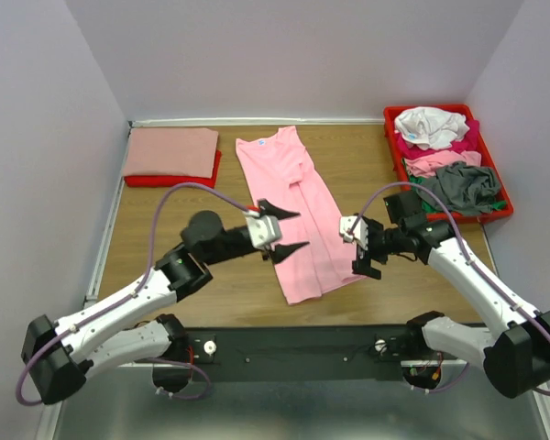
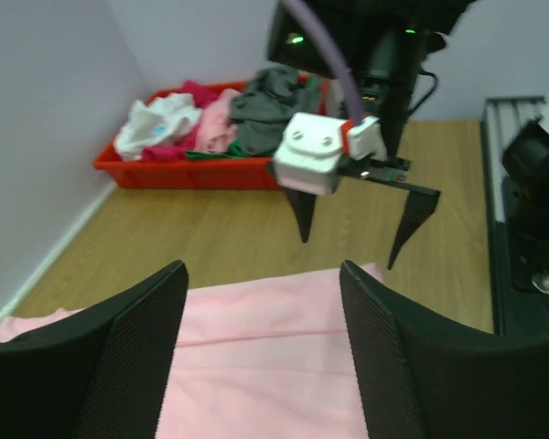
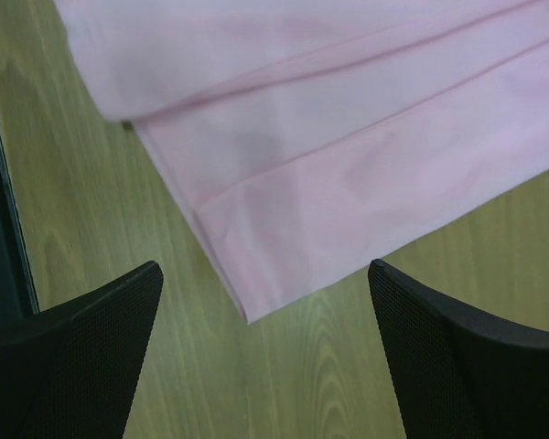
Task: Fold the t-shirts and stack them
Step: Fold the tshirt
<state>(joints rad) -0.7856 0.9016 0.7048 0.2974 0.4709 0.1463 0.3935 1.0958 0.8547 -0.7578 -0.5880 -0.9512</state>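
A light pink t-shirt (image 1: 298, 213) lies on the wooden table, folded lengthwise into a long strip, neck at the far end. My left gripper (image 1: 284, 232) is open and empty high above the strip's left edge, near its lower half. The shirt also fills the bottom of the left wrist view (image 2: 256, 357). My right gripper (image 1: 364, 254) is open and empty, just right of the strip's near right corner (image 3: 247, 315). A folded salmon shirt (image 1: 171, 151) lies on a red one (image 1: 137, 180) at the far left.
A red tray (image 1: 497, 213) at the far right holds crumpled white (image 1: 431, 126), magenta, pink and grey (image 1: 465, 186) shirts. It also shows in the left wrist view (image 2: 192, 171). Grey walls close in the table's left, back and right sides.
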